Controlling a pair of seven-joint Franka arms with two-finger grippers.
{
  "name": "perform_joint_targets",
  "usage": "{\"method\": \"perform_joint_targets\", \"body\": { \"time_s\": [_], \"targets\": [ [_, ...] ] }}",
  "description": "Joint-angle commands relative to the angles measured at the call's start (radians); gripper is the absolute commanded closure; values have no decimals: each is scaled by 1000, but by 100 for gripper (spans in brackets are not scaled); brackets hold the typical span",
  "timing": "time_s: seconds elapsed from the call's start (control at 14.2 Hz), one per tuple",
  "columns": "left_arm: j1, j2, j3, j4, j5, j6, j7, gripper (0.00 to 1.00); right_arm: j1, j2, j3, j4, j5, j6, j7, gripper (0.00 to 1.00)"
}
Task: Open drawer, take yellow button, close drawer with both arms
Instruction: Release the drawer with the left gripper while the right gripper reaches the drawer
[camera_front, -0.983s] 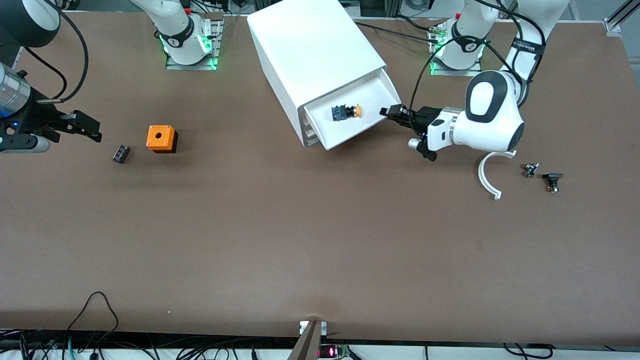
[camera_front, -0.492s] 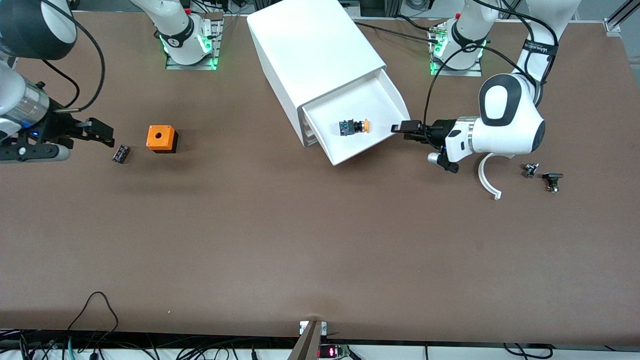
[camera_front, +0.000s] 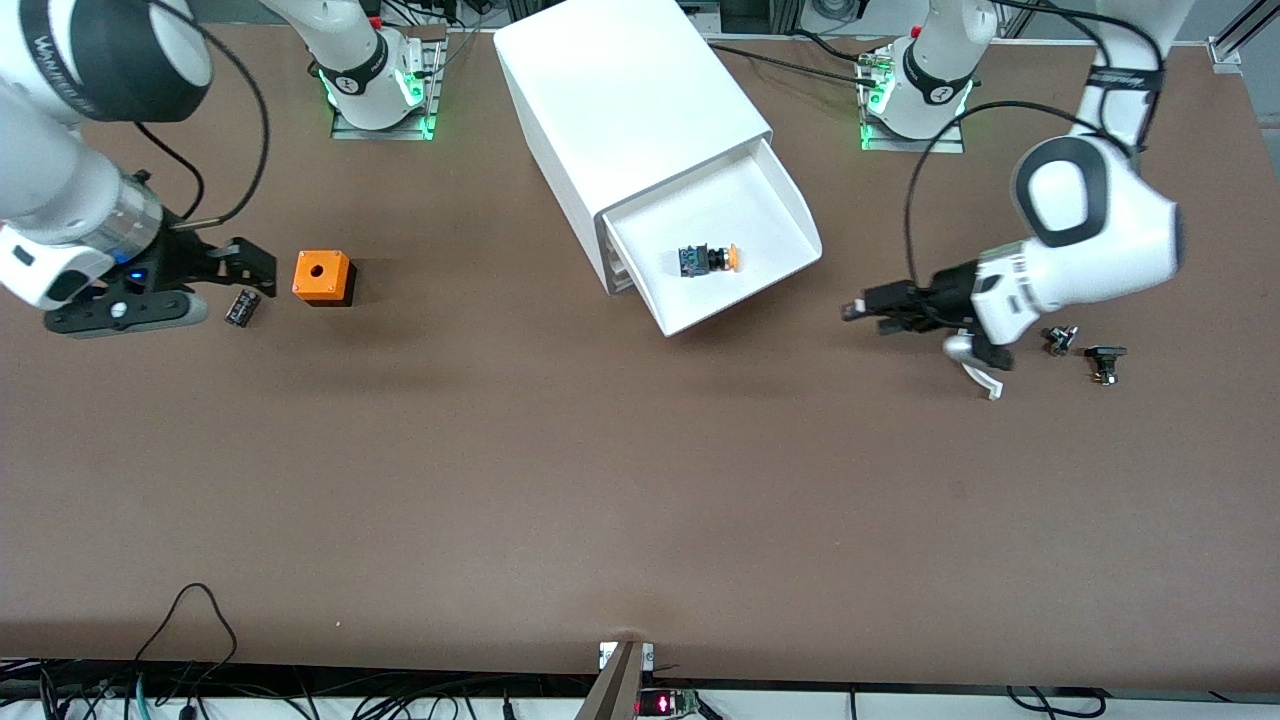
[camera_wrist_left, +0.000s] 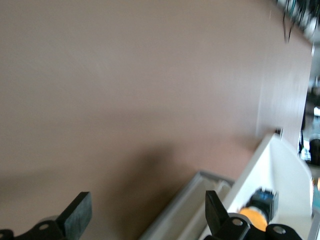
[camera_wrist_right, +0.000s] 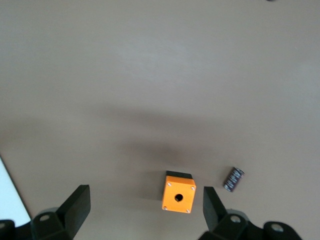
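the drawer (camera_front: 735, 255) stands pulled out of the white cabinet (camera_front: 625, 95), which sits slantwise near the tabletop (camera_front: 560, 480) edge where the arm bases stand, about midway along that edge. the button (camera_front: 708, 260) lies on its side on the drawer's floor, orange cap pointing toward the left arm's end of the tabletop, blue-and-black body toward the cabinet. the left wrist view shows the same button (camera_wrist_left: 256, 209) inside the drawer (camera_wrist_left: 285, 175), close to one black finger.

the left gripper (camera_front: 862, 306) hovers over bare tabletop just beside the drawer's open corner, not touching it, its fingers (camera_wrist_left: 75, 215) spread apart and holding nothing. close by it, toward the left arm's end, lie a curved white piece (camera_front: 978, 378) partly hidden under the wrist, a small metal part (camera_front: 1060, 339) and a small black part (camera_front: 1104, 361).

the right gripper (camera_front: 250, 265) hangs high near the right arm's end of the tabletop, over a small black ribbed block (camera_front: 241, 307) and just beside an orange cube with a hole (camera_front: 322, 277). its fingers (camera_wrist_right: 75, 207) are wide apart and empty. in the right wrist view the orange cube (camera_wrist_right: 178, 192) and the ribbed block (camera_wrist_right: 233, 179) sit side by side, apart from each other, between the two fingers.
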Motion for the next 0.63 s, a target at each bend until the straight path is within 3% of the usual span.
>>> {"method": "perform_joint_targets", "body": {
  "time_s": [0.0,0.21,0.35,0.56],
  "targets": [
    [-1,-101,39,2,124,11,-17,0,54,6,-2,31,12,0,-10,0],
    [-12,-181,91,76,399,-38,-23,0,111,36,5,37,65,-1,-44,0],
    [-12,-192,134,150,477,-153,-25,0,168,64,11,63,119,0,-53,0],
    [-18,-223,182,231,615,-285,-27,0,322,148,13,179,119,-1,-55,0]
  ]
}}
